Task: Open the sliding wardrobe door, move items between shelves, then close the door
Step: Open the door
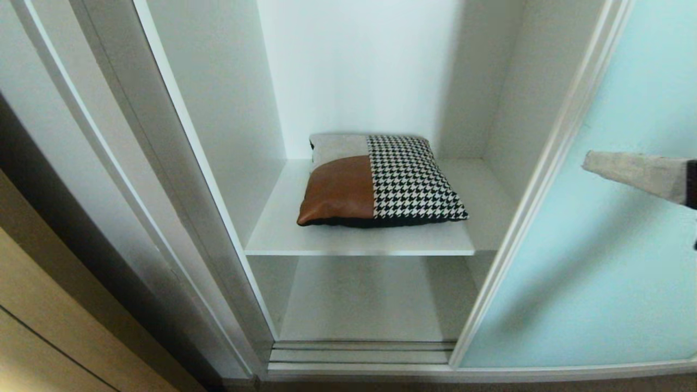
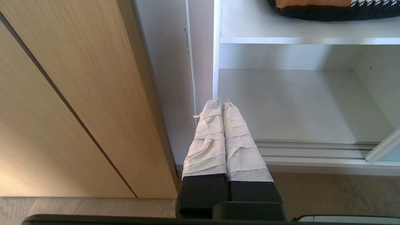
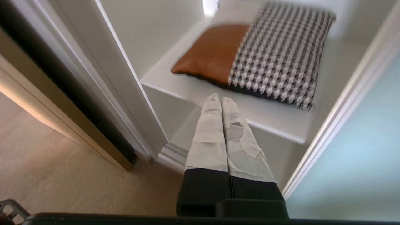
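The sliding wardrobe door [image 1: 610, 239], frosted aqua glass in a pale frame, stands slid to the right, leaving the compartment open. A cushion [image 1: 378, 179] with houndstooth, rust-brown and beige patches lies flat on the upper white shelf [image 1: 283, 234]. The lower shelf [image 1: 365, 305] is bare. My right gripper [image 1: 591, 163] hangs shut in front of the door at the right, holding nothing; in its wrist view it [image 3: 221, 99] points toward the shelf edge below the cushion [image 3: 265, 59]. My left gripper [image 2: 221, 101] is shut and empty, low by the wardrobe's left post.
The wardrobe's left side panel [image 1: 163, 179] and a wood-grain cabinet [image 1: 49, 326] stand to the left. Door tracks [image 1: 359, 353] run along the bottom of the opening. Beige floor [image 3: 62, 175] lies in front.
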You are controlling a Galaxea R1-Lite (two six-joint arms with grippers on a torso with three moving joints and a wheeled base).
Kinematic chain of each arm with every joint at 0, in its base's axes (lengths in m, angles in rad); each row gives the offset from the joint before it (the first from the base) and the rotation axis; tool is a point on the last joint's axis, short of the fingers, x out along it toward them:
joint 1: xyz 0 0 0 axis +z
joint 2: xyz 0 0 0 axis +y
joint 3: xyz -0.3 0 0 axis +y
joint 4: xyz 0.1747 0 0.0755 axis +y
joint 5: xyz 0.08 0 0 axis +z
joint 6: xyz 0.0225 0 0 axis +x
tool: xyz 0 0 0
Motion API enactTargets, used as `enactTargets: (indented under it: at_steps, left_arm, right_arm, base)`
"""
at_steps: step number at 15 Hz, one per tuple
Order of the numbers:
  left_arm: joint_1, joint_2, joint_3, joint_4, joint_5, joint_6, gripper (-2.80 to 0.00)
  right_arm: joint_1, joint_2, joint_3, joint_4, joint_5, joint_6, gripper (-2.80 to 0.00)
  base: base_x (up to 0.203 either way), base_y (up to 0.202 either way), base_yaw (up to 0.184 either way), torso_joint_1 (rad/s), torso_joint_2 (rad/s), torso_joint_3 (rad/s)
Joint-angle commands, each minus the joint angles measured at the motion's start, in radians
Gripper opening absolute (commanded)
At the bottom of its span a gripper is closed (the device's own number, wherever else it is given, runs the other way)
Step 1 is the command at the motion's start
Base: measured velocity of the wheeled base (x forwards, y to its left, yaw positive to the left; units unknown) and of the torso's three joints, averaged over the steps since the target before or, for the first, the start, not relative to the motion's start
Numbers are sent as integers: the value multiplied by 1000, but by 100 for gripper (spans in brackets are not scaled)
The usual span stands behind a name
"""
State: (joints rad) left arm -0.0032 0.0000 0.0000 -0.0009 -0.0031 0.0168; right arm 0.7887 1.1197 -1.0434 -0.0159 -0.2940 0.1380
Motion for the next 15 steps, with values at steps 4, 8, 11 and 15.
enactTargets:
  at_steps: [4, 8, 11, 15]
  left_arm:
    - [0, 2, 2, -1, 0, 0, -280]
    - [0, 2, 2, -1, 0, 0, -280]
    - [0, 2, 2, -1, 0, 0, -280]
    - [0, 2, 2, -1, 0, 0, -280]
  right_arm:
    - [-129, 149, -21, -16, -67, 53, -280]
    - [-146, 211, -69, -15, -111, 119, -280]
    - [-171, 263, -115, -15, -112, 123, -280]
    - [-198, 327, -171, -16, -171, 150, -280]
  base:
    - [0, 0, 0, 0, 0, 0]
    - [0, 0, 0, 0, 0, 0]
    - [0, 0, 0, 0, 0, 0]
    - [0, 0, 0, 0, 0, 0]
